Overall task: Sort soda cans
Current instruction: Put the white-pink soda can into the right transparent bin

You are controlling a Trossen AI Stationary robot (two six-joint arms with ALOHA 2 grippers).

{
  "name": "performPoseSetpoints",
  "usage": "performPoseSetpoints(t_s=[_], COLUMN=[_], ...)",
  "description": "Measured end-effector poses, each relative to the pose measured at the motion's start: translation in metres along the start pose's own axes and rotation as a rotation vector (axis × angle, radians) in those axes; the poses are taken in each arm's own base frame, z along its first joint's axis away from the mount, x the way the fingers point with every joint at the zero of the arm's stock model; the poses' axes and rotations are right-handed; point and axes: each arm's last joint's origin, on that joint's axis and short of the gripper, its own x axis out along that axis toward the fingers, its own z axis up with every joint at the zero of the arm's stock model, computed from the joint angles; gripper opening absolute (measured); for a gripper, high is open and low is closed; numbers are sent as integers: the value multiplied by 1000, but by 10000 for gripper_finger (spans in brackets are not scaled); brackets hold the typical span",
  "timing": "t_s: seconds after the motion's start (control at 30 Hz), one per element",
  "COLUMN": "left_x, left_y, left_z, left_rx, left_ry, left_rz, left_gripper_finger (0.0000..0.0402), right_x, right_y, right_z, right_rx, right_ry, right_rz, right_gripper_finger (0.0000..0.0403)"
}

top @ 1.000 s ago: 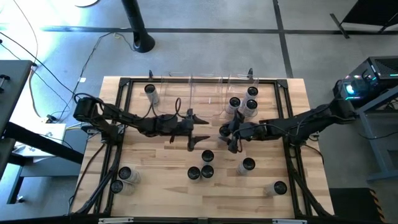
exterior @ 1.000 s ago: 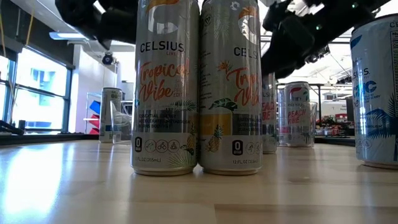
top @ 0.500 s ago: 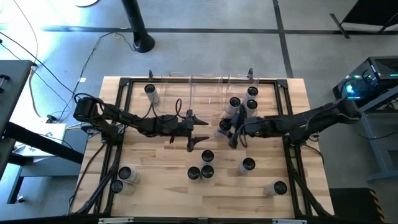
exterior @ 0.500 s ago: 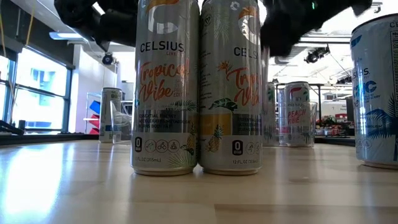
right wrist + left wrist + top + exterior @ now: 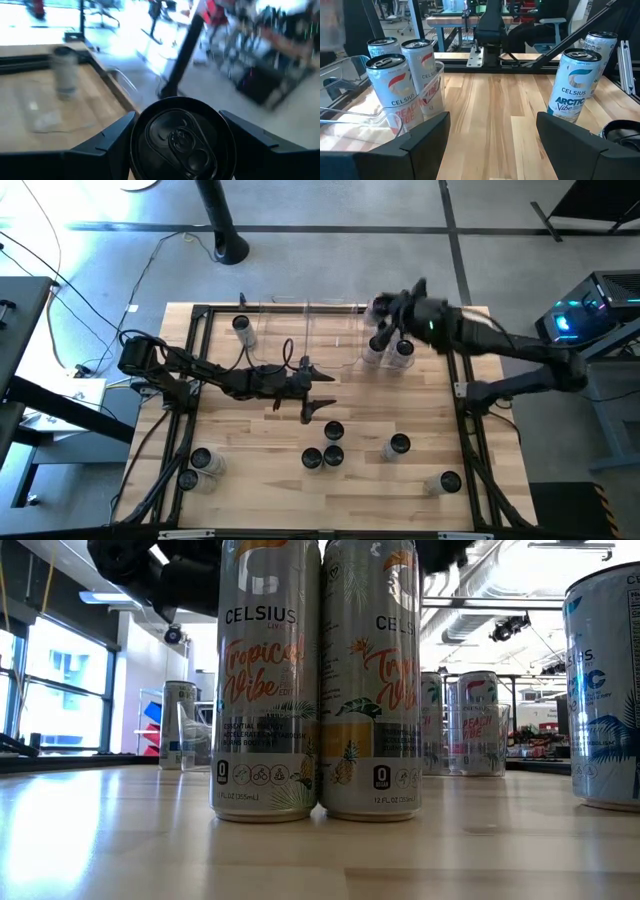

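Soda cans, all upright, dark round tops with silvery rims. One can [image 5: 182, 137] sits clasped between the right gripper's fingers [image 5: 107, 142], raised above the bench's far right. Three cans [image 5: 388, 352] stand together below it; one [image 5: 241, 326] stands alone at the far left. Three [image 5: 326, 448] cluster near the bench's middle, with two [image 5: 398, 445] more to their right and two [image 5: 197, 465] at the near left.

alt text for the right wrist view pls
A soda can sits clamped between the right gripper's two dark fingers, its dark top facing the camera. Behind it, blurred, are the wooden table and another can.
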Motion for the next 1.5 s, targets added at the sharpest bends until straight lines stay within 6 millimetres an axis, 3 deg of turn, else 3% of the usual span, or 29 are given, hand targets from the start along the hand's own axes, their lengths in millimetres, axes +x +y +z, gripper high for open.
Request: performPoseSetpoints(t_s=[0.1, 0.23, 0.4, 0.53, 0.73, 1.07, 1.5], left_x=[0, 0, 0, 0, 0, 0, 0], left_y=[-1, -1, -1, -1, -1, -1, -4], left_z=[0, -1, -1, -1, -1, -3, -3], left_rx=[-1, 0, 0, -2, -10, -31, -24], left_ry=[3, 5, 6, 6, 6, 28, 28], left_rz=[-2, -3, -3, -2, -2, -2, -10], left_gripper_finger=[292, 292, 292, 292, 292, 292, 292], right_x=[28, 55, 76, 85, 91, 85, 80], right_y=[-23, -37, -39, -37, -32, -30, -19], right_z=[-28, -62, -92, -100, -110, -115, -137], right_rx=[98, 207, 250, 248, 248, 227, 298], right_ry=[61, 125, 223, 262, 328, 408, 276], right_rz=[5, 21, 42, 49, 85, 43, 96], right_gripper_finger=[236, 236, 236, 236, 236, 236, 236])
